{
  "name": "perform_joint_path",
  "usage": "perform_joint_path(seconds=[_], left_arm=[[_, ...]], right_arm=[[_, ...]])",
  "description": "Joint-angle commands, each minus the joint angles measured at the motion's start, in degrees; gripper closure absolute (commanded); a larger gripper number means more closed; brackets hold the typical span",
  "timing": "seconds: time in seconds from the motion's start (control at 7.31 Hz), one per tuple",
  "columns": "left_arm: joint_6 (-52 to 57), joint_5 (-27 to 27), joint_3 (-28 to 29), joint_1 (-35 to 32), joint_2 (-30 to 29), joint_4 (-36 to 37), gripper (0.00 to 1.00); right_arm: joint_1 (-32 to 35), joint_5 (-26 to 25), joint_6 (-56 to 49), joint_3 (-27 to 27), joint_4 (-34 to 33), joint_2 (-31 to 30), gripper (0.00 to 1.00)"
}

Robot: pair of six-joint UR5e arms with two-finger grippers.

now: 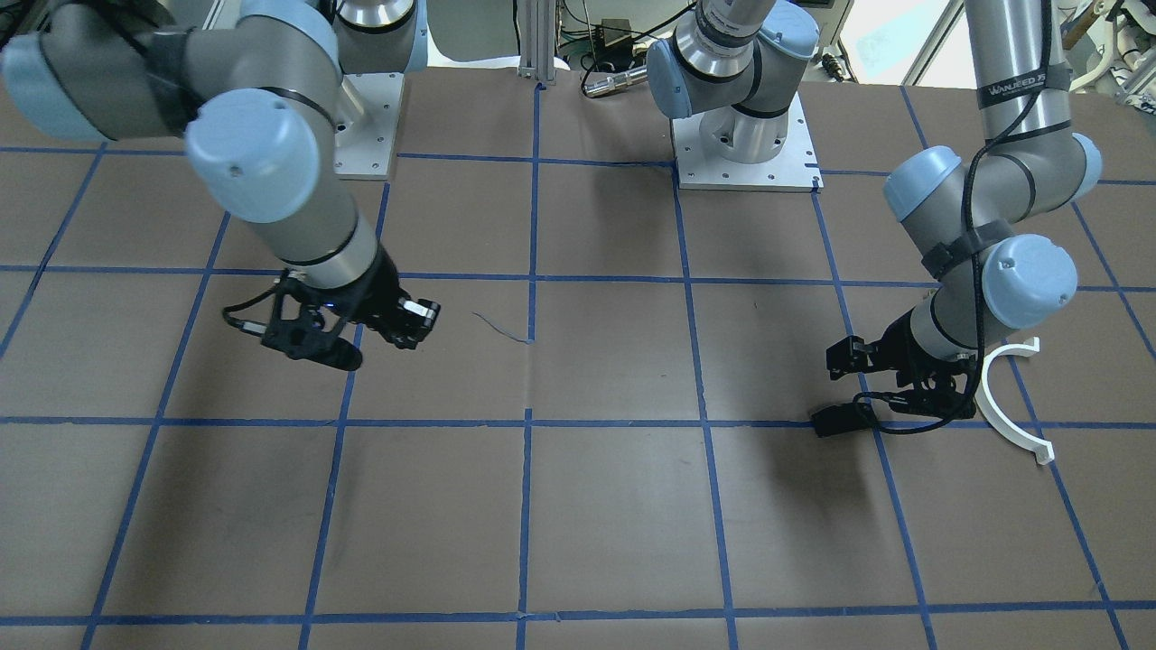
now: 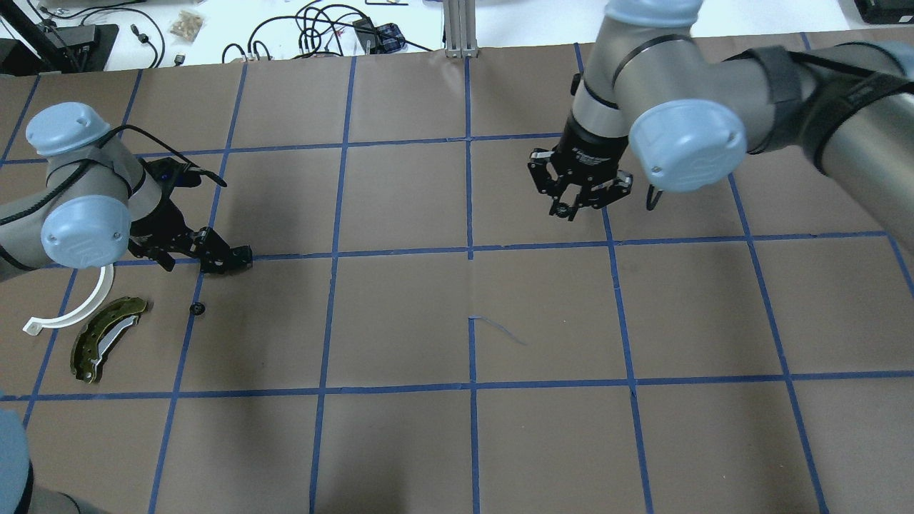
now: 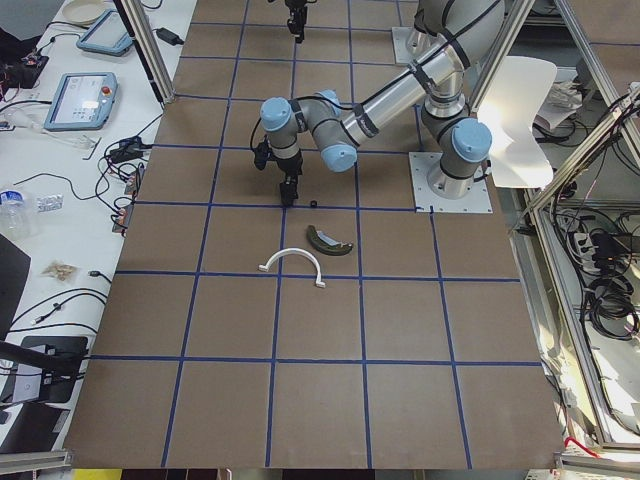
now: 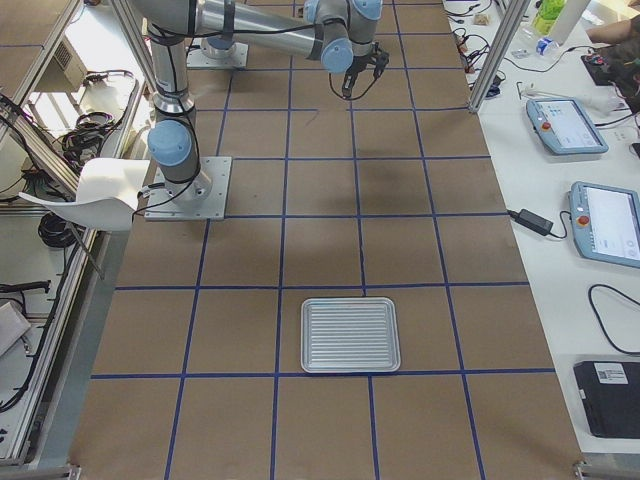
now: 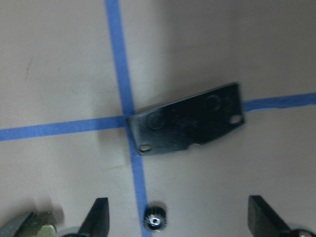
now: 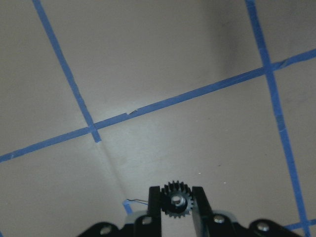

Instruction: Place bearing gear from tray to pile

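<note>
Gear held, well apart from pile
Overhead: right end effector (image 2: pixel 578 203) hangs far from the pile (image 2: pixel 107 335). Right wrist: it clamps the gear (image 6: pixel 175 201) by its teeth, so it could slip. Left wrist: left end effector (image 5: pixel 177 212), fingers apart over the pile, risks collision.

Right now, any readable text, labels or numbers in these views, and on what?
"WANJEED" on the black strap around the grey left arm; following characters unreadable.
White print on the right arm's black wrist collar: too blurred.
Blue-framed teach pendant screens: too small.

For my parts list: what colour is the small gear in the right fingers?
Black small toothed gear, silvery centre; clearest in right wrist view.
</note>
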Motion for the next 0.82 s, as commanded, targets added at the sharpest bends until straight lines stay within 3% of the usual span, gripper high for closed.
perform_joint_path(seconds=[0.0, 0.14, 0.41, 0.68], left_arm=[[-13.98, -1.08, 10.19, -8.00, 1.79, -14.19, 0.00], [-14.54, -4.56, 13.63, -11.61, 2.92, -18.60, 0.00], [-20.58, -4.87, 20.83, -17.86, 6.08, -23.62, 0.00], [-20.70, -4.95, 22.02, -19.47, 11.08, -25.84, 0.00]], right_arm=[[8.53, 1.33, 10.21, -0.01, -7.26, 5.93, 1.00], [10.56, 1.77, 13.47, -0.01, -12.94, 8.57, 1.00], [14.43, 1.78, 16.32, -0.01, -15.54, 12.88, 1.00], [16.37, 1.87, 16.50, -0.01, -17.13, 15.62, 1.00]])
